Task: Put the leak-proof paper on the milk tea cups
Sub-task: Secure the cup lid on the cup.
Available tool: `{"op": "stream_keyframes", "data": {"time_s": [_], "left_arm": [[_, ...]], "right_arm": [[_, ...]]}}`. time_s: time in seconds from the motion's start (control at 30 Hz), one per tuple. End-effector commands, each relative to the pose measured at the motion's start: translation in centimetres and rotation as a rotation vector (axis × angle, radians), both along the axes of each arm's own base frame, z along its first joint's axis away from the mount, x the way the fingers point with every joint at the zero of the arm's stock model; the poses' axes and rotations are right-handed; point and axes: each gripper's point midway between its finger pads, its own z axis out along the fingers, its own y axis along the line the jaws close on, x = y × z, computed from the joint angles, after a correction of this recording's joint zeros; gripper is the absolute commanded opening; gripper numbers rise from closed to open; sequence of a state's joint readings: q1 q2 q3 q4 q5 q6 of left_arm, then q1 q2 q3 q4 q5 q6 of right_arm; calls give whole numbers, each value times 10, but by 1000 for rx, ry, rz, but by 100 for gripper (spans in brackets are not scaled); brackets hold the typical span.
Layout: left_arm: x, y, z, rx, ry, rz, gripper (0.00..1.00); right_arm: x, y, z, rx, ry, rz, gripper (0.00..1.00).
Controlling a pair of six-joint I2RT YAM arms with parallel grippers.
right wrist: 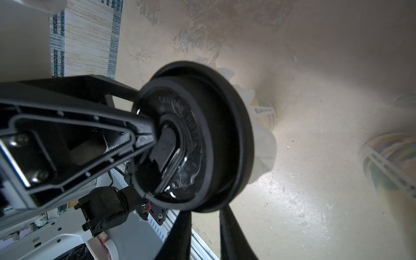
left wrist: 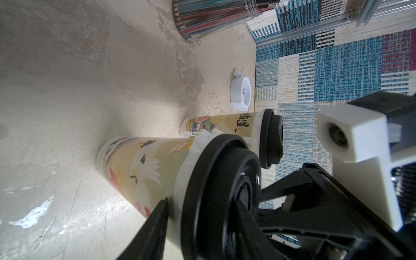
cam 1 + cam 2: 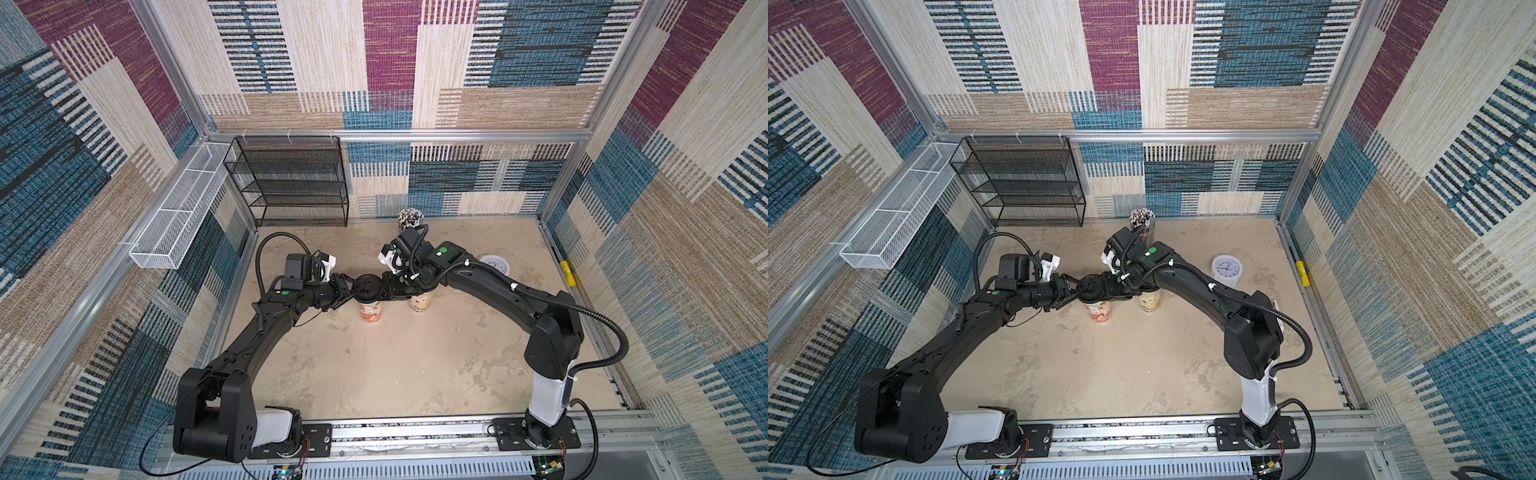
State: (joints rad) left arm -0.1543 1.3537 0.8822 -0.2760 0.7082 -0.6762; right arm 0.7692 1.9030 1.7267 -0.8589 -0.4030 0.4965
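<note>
Left wrist view: red-print milk tea cup [image 2: 144, 171] and beige milk tea cup [image 2: 216, 126] upright, side by side mid-table, narrow gap. Leak-proof paper [image 2: 183, 180] sits crinkled under each black lid [image 2: 216, 180], white edge flaring past the rim. Left gripper [image 3: 352, 292] jaws bracket the red-print cup's lid rim; right gripper [image 3: 381, 287] tips on its top; clamped or not, can't tell. Near side: bare mottled tabletop [image 3: 395, 374].
</note>
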Motion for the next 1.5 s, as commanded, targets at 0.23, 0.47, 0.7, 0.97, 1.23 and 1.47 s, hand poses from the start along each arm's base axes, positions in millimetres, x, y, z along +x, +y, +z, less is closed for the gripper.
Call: {"op": "stream_keyframes", "data": {"time_s": [0.23,0.47,0.7,0.97,1.23,1.47], "left_arm": [[-52,44,-78,277,346,130,47],[-53,45,-79,278,349,133,47],[-54,45,-81,278,352,136,47],[-55,45,-83,279,355,136,47],[-55,45,-84,280,355,136,47],[-54,45,-79,280,347,135,47]], "right_arm": [[9,3,-8,-9,-15,-95,28],[11,4,-11,-35,-36,-129,34],[14,5,-13,-72,-59,-178,38],[14,8,-18,-113,-72,-205,40],[14,5,-24,-155,-71,-222,44],[17,17,19,-49,-149,-169,60]]}}
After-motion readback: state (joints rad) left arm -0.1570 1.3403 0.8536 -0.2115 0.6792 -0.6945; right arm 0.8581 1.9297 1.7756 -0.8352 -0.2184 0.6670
